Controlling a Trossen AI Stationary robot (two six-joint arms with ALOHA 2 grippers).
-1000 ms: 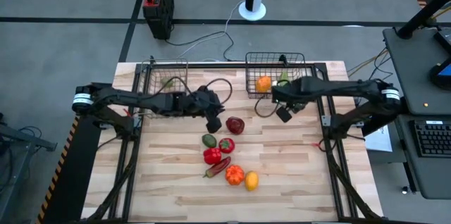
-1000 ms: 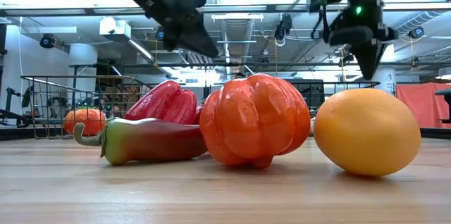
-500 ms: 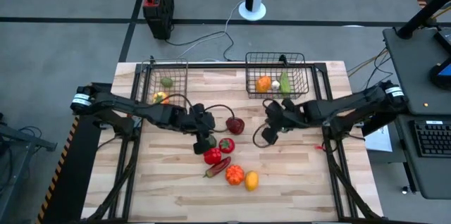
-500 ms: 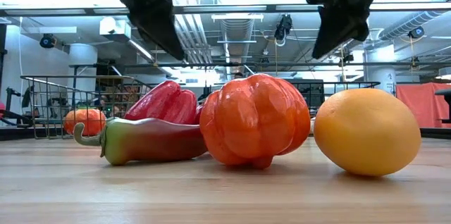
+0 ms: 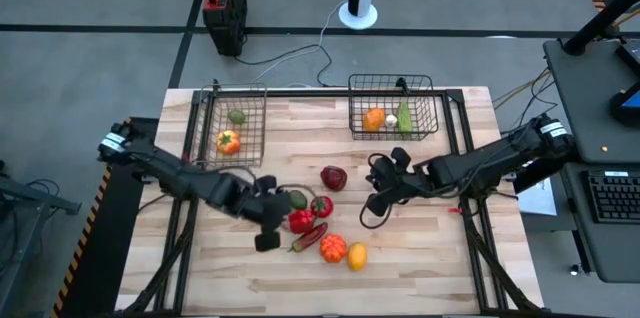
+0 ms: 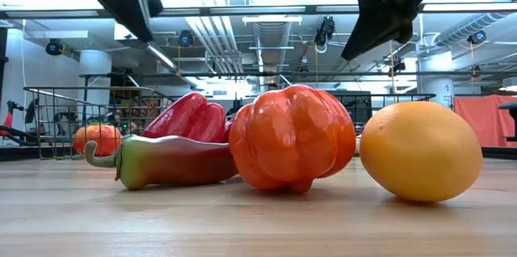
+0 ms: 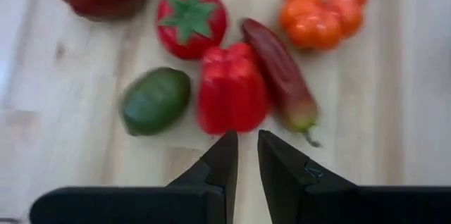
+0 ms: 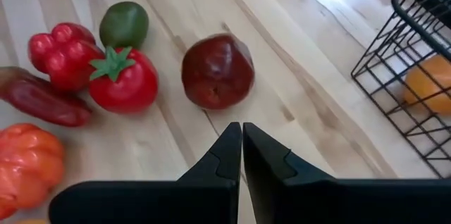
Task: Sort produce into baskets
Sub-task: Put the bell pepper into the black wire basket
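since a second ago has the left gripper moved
Yes. In the high view the left gripper has swung away from the left basket toward the table's near edge, now beside the red bell pepper, holding nothing.

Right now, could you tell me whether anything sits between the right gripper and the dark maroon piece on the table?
Nothing visible does. The right gripper, shut and empty, points at the dark maroon piece across bare wood. The tomato lies off to one side, clear of that line.
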